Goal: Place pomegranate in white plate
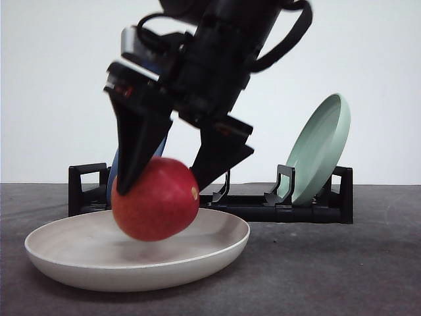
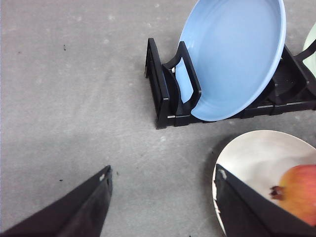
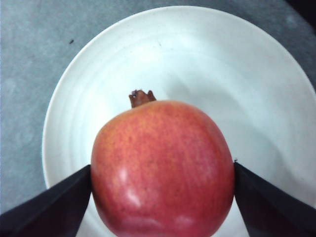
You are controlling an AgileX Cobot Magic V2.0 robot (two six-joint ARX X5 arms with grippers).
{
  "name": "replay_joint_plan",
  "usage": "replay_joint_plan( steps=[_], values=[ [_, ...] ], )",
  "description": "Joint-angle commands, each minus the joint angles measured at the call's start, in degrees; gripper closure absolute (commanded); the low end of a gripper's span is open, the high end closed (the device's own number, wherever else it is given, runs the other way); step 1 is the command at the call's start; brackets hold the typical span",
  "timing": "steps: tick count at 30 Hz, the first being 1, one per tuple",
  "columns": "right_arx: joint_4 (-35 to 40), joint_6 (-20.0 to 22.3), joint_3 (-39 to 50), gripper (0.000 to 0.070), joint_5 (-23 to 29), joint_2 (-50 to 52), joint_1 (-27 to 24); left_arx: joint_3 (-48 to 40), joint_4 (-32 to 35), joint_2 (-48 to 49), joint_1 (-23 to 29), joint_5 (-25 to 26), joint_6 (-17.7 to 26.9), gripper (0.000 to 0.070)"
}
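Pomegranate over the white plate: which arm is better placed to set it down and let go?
The right. Its gripper clamps the pomegranate between both fingers, just above the white plate. The left gripper is open and holds nothing, over bare table beside the plate.

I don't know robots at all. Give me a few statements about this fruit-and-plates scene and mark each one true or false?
1. The pomegranate is held between the fingers of the right gripper. True.
2. The pomegranate is over the blue plate. False: it is over the white plate.
3. The pale green plate stands on edge in the black rack. True.
4. The white plate stands in the rack. False: it lies flat on the grey table, in front of the rack.
5. The left gripper grips the blue plate. False: it is open and holds nothing.
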State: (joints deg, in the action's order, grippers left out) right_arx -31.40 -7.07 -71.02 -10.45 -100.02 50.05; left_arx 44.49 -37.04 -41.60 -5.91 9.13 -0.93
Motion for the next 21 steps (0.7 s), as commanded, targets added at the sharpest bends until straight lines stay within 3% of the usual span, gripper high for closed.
replay_joint_plan(
  steps=[1, 11, 17, 21],
  values=[
    [1.3, 0.4, -1.4, 0.0221, 0.1, -1.5, 0.7, 0.2, 0.5, -0.3, -0.2, -0.1, -0.2, 0.0317],
    [2.1, 0.0, -1.4, 0.0217, 0.5, -3.8, 0.8, 0.2, 0.5, -0.3, -0.2, -0.1, -0.2, 0.0317],
    [2.3, -0.1, -1.5, 0.0056, 0.3, -3.5, 0.8, 0.2, 0.5, -0.3, -0.2, -0.1, -0.2, 0.0317],
    [0.3, 0.1, -1.7, 0.0054, 0.2, -1.2, 0.7, 0.2, 0.5, -0.3, -0.2, -0.1, -0.2, 0.0317]
  ],
)
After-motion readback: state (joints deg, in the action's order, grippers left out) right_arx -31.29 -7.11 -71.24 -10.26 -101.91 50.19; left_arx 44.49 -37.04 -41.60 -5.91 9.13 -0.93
